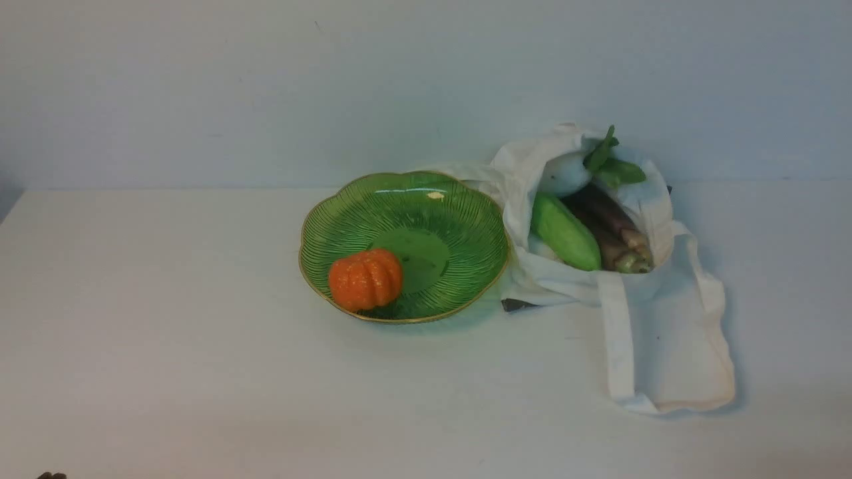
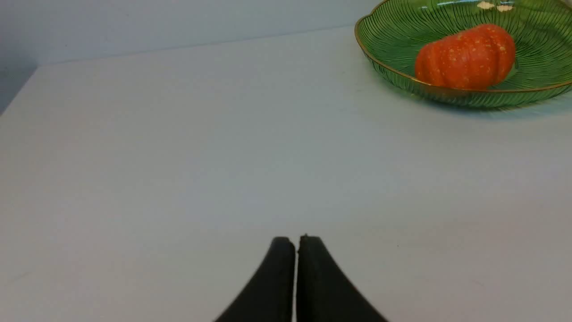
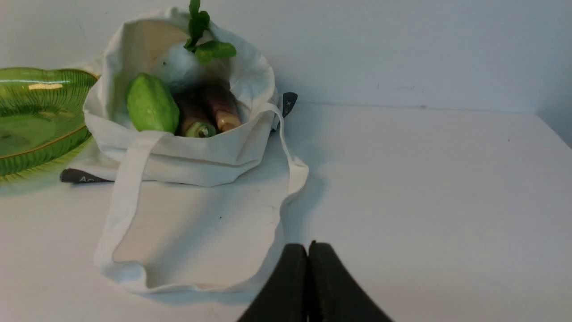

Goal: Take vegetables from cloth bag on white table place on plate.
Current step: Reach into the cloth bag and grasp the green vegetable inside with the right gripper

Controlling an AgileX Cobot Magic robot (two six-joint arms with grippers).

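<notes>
Vegetables (image 1: 566, 233) well apart from right tool (image 3: 309, 248)

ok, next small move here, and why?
Probably bring the right gripper over the bag's open mouth and open it above the light green gourd. The gripper is shut and away from the bag, the gourd lies near the rim on the side by the plate, and only the pumpkin is on the plate.

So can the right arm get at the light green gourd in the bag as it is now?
Probably yes: the gourd lies at the mouth of the cloth bag, its near end uncovered. The right gripper is shut, so it would need opening; the eggplants alongside leave little room.
</notes>
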